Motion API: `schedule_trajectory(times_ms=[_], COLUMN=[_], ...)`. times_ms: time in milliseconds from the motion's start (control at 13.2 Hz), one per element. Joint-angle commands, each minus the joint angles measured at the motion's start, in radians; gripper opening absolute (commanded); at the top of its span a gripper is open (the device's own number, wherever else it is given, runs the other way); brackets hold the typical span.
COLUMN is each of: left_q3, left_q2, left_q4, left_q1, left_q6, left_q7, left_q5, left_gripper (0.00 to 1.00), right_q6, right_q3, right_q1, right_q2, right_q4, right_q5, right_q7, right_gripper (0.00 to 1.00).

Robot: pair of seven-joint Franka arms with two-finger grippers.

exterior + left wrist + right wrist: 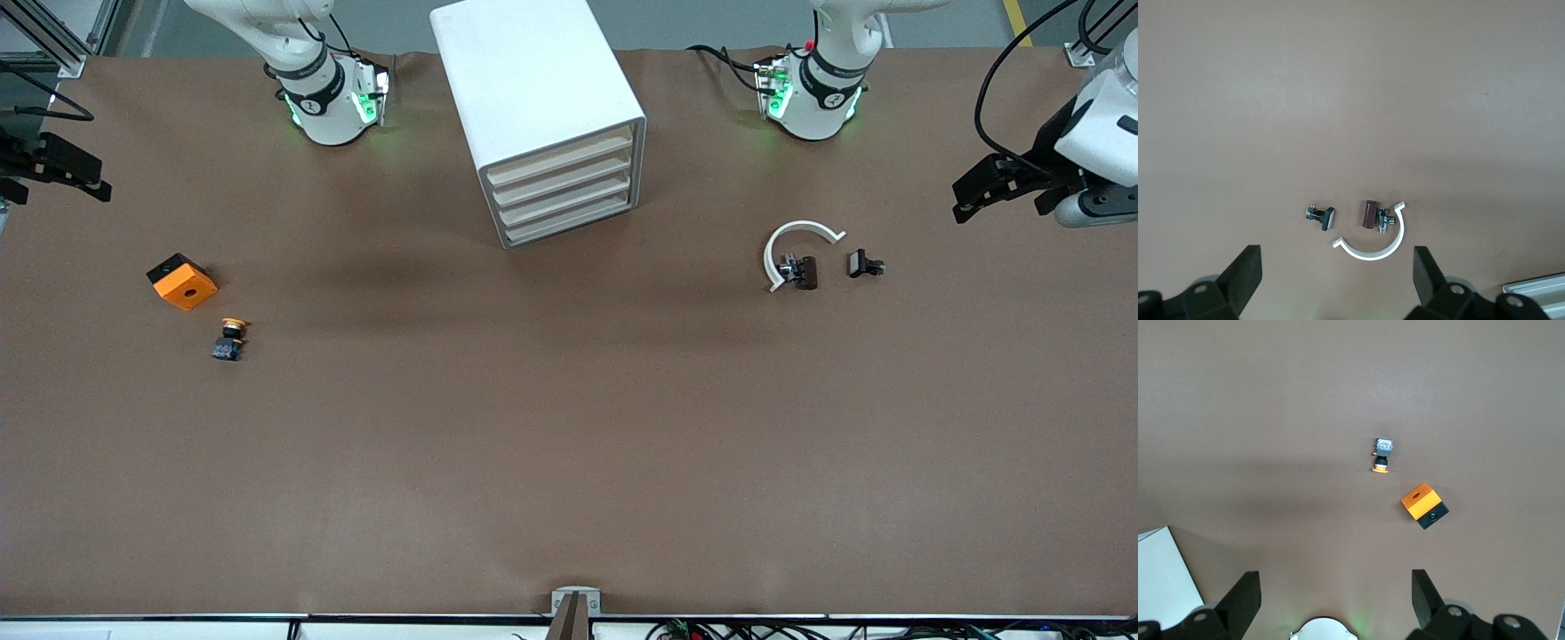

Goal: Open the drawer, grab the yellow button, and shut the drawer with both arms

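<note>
The white cabinet stands between the arm bases, and all of its cream drawer fronts are shut. The button, dark with an orange cap, lies on the brown table toward the right arm's end, nearer the front camera than the cabinet. My right gripper hangs open and empty over the table's edge at that end. At the other end of the table my left gripper is also open and empty, above the table.
An orange square block lies beside the button. Toward the left arm's end sit a white curved band, a brown piece and a black clip. The arm bases flank the cabinet.
</note>
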Motion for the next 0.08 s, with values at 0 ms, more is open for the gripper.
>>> schedule_trajectory(times_ms=[0], left_q3=[0.004], left_q2=[0.007], left_q4=[0.013], left_q1=[-0.003], left_q6=[-0.021], left_q7=[0.013], left_q5=[-0.01], left_gripper=[1.0], right_q6=[-0.018], right_q3=[-0.011], right_q1=[0.022], right_q2=[0.02], right_q4=[0.037], right_q5=[0.01], right_q7=[0.015], right_gripper=[1.0])
